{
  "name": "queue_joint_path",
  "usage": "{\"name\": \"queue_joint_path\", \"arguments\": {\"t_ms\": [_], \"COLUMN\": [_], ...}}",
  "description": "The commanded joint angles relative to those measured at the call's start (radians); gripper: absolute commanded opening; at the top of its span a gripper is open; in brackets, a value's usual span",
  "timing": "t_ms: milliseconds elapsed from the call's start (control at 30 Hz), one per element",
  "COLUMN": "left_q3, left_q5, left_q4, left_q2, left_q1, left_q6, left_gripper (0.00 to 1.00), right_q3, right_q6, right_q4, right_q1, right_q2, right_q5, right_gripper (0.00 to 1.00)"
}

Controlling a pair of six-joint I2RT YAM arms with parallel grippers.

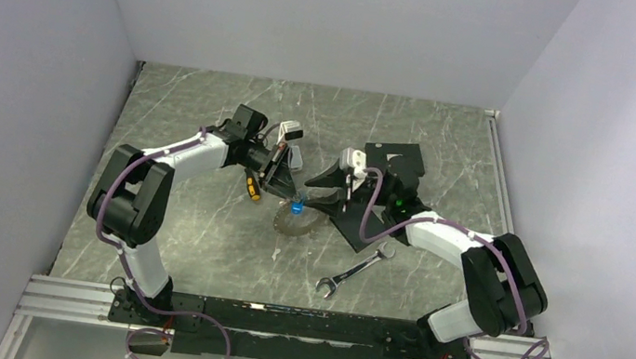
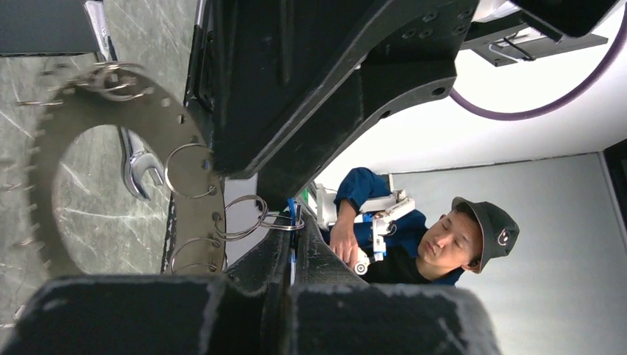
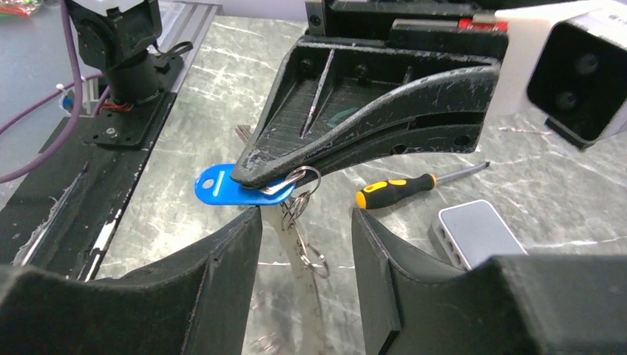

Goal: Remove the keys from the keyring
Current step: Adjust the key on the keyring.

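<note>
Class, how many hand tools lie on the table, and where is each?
2. The open-ended wrench lies in the open, on the keyring's near right side; the yellow-and-black screwdriver lies by the left claw pinching the blue key tag. Others may be hidden.

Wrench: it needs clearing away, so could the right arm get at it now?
Probably yes: the wrench lies uncovered near the right arm, and the right gripper is open, though straddling the keyring.

keyring [image 1: 299, 224] mid-table, wrench [image 1: 355, 273] near-right of it, screwdriver [image 1: 251, 187] to its left
</note>
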Motion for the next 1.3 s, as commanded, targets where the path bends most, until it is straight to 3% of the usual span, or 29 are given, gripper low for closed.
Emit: {"name": "queue_joint_path", "arguments": {"t_ms": [0, 100, 300, 633, 1000, 1100, 1200, 1267], "left_q3": [0.061, 0.068, 0.079, 0.082, 0.083, 0.084, 0.080, 0.085], "left_q5": [0.100, 0.106, 0.111, 0.108, 0.117, 0.115, 0.096, 0.042], "left_q4": [0.010, -0.011, -0.053, -0.056, -0.056, -0.059, -0.033, -0.031], "left_q2": [-0.045, -0.043, -0.043, -0.028, -0.032, -0.032, -0.036, -0.042], "left_q1": [-0.013, -0.013, -0.013, -0.025, -0.038, -0.038, -0.037, -0.025], "left_q6": [0.041, 0.062, 0.099, 0.102, 0.102, 0.104, 0.080, 0.083], "left_gripper": [0.00, 0.00, 0.00, 0.00, 0.00, 0.00, 0.00, 0.00], "right_q3": [-0.001, -0.013, -0.038, -0.059, -0.045, -0.051, -0.063, -0.069], "right_q6": [-0.050, -0.058, -0.073, 0.101, 0.111, 0.153, 0.176, 0.179], "right_q4": [-0.030, -0.019, 0.008, 0.224, 0.261, 0.307, 0.345, 0.349], "right_q1": [0.030, 0.034, 0.034, 0.034, 0.034, 0.034, 0.034, 0.028], "right_q2": [0.025, 0.028, 0.018, 0.023, 0.053, 0.055, 0.050, 0.046], "right_q5": [0.021, 0.014, 0.020, 0.048, 0.056, 0.053, 0.066, 0.100], "right_gripper": [0.55, 0.58, 0.52, 0.51, 0.37, 0.22, 0.00, 0.00]}}
